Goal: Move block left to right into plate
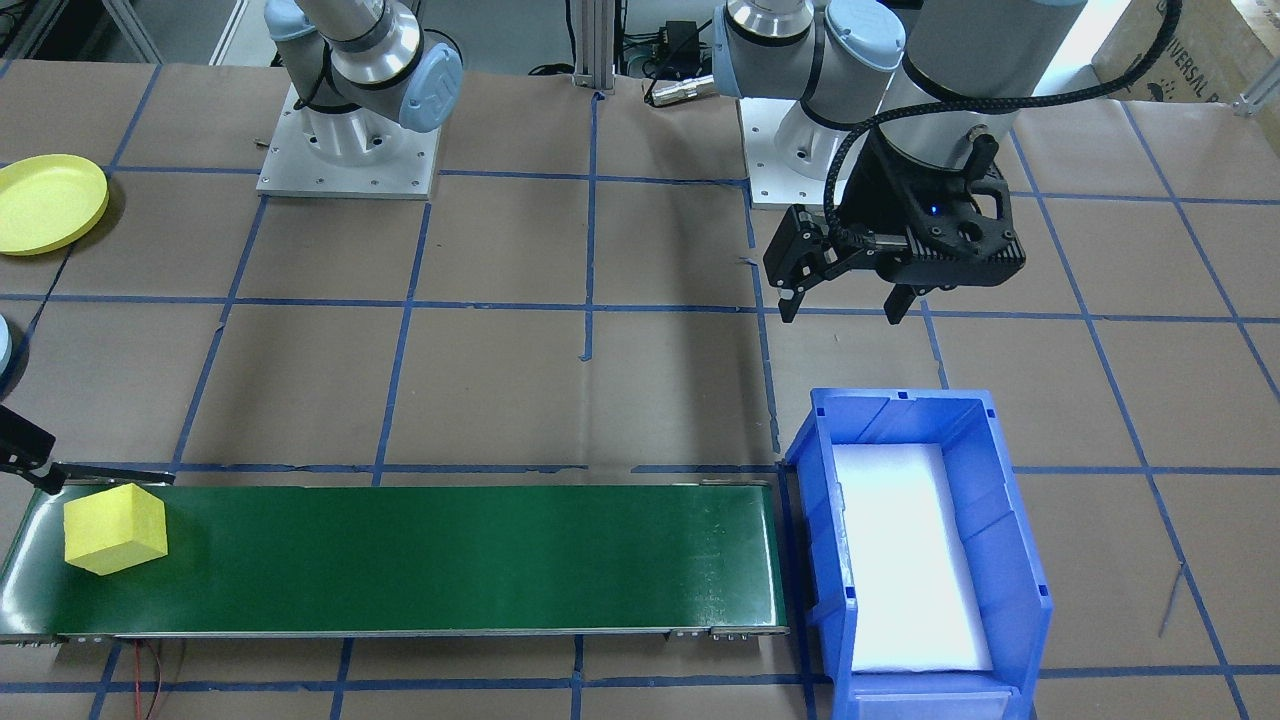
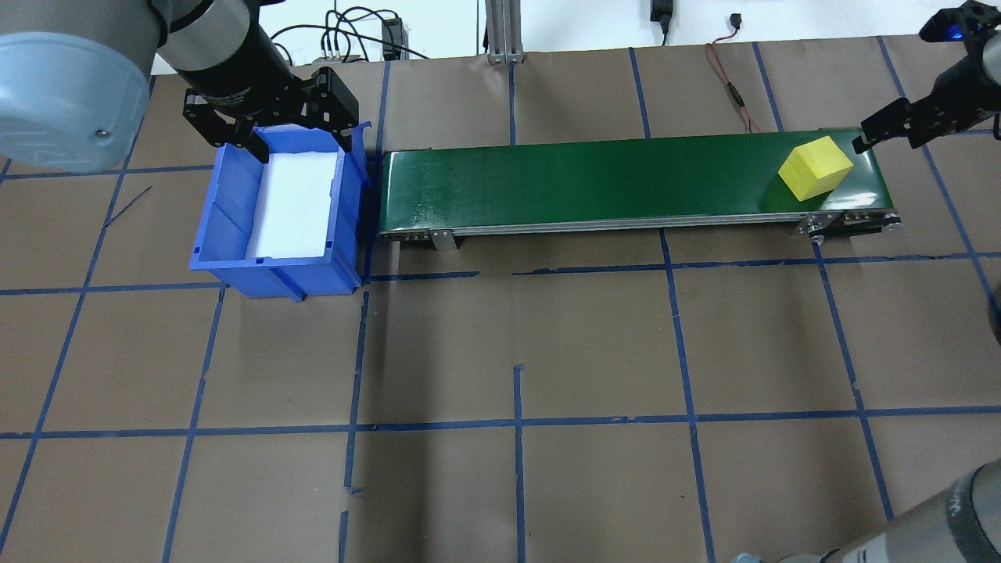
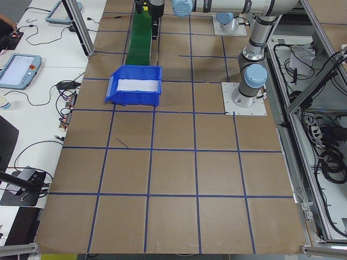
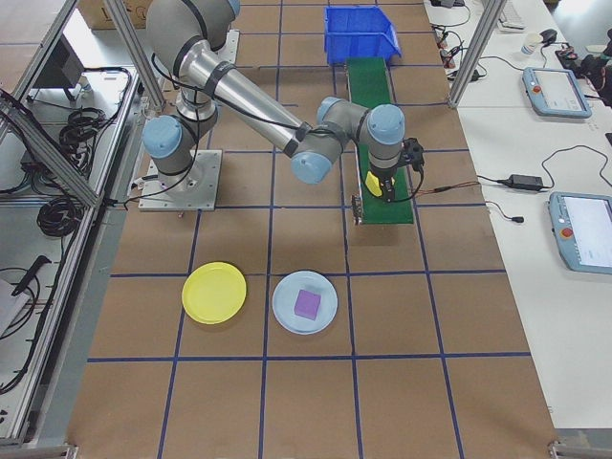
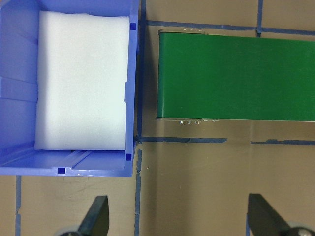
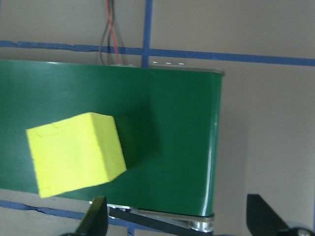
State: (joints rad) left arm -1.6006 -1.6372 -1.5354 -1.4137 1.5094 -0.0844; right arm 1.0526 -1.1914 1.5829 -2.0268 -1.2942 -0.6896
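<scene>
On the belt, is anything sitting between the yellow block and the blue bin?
No. In the overhead view, only bare green belt runs from the yellow block to the blue bin.

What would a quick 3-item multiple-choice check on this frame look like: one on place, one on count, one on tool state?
1. Where is the yellow block?
A. in the blue bin
B. on the green conveyor's end by the right arm
C. on a plate

2. How many plates show in the exterior right view?
A. one
B. two
C. three

3. The left tool is:
A. open, holding nothing
B. shut on the block
C. inside the bin

Key: 1 B, it sits on the conveyor, far from the blue bin. 2 B, a yellow plate and a light blue plate. 3 A, fingers spread, nothing between.
</scene>
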